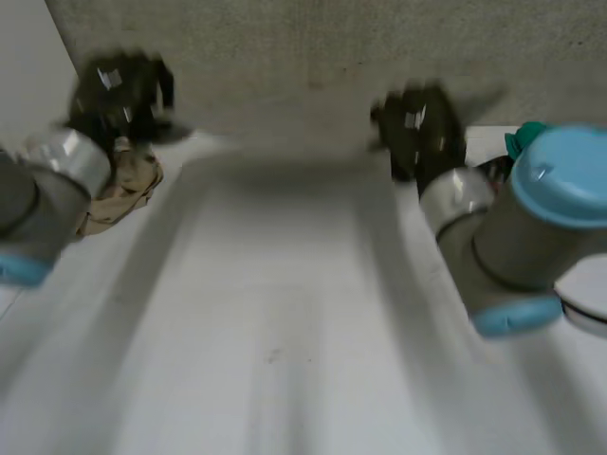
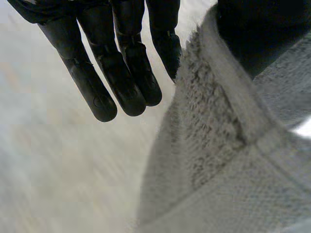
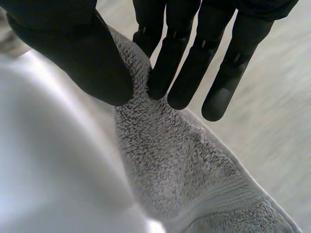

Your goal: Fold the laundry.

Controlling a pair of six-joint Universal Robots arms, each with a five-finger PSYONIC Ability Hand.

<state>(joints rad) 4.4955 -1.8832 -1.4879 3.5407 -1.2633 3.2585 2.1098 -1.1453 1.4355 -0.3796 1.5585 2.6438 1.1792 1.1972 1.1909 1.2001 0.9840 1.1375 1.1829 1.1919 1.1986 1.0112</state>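
Observation:
A grey terry towel stretches between my two raised hands, above the white table. My left hand grips one top corner. In the left wrist view the towel's hemmed edge is pinched between the thumb and the nearest of the straight fingers. My right hand grips the other corner. In the right wrist view the thumb presses the towel against the fingers. Both hands are shut on the towel.
A crumpled beige cloth lies on the table under my left hand. At the right, behind my right arm, sit a teal object and a white round thing.

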